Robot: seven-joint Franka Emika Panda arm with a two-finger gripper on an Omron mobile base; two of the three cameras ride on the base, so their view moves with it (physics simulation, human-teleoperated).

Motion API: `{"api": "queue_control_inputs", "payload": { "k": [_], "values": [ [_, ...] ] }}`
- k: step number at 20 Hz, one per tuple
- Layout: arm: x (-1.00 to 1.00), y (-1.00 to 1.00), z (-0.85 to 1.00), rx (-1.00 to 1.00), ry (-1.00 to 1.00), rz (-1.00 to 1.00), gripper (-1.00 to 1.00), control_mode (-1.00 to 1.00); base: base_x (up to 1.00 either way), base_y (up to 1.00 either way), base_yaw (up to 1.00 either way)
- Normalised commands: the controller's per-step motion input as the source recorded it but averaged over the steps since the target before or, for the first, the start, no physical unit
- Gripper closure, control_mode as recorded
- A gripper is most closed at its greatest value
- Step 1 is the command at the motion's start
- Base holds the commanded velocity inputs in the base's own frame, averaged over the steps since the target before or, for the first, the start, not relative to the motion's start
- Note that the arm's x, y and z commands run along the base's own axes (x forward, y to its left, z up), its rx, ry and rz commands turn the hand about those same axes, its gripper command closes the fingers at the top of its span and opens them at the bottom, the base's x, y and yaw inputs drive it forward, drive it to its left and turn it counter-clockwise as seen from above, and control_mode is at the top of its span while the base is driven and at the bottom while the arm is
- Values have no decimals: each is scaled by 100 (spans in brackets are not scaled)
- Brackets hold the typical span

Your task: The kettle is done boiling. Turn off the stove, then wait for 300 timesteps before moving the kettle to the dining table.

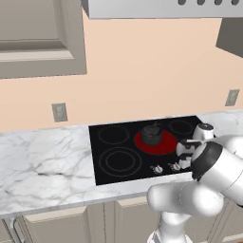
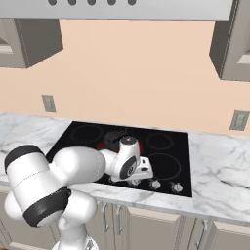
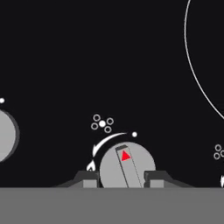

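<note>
A: Where is the kettle (image 1: 151, 134)?

B: On the stove (image 1: 118, 159), sitting on the middle burner (image 1: 163, 144) that glows red. In the right base view the kettle (image 2: 115, 137) is partly hidden behind the arm.

A: And the hand (image 3: 120, 178)?

B: Low over the stove's front edge. From the hand view, its two dark fingertips (image 3: 89, 180) sit on either side of a round silver knob (image 3: 127, 165), open around it. The knob has a raised bar with a red triangle mark.

A: Anything else nearby?

B: Another knob (image 3: 6, 135) sits at the left edge of that view. The stove is set into a marble counter (image 1: 42, 166).
</note>
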Motion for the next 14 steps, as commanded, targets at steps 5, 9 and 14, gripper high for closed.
{"api": "queue_control_inputs", "payload": {
  "k": [5, 9, 14],
  "values": [
    [-19, 0, 0, 6, 0, -23, 100, -100, 0, 0, 0],
    [-10, -5, 0, 10, 0, -23, 100, -100, 0, 0, 0],
    [-4, -6, 0, 9, 2, -24, 100, -100, 0, 0, 0]
  ]
}}
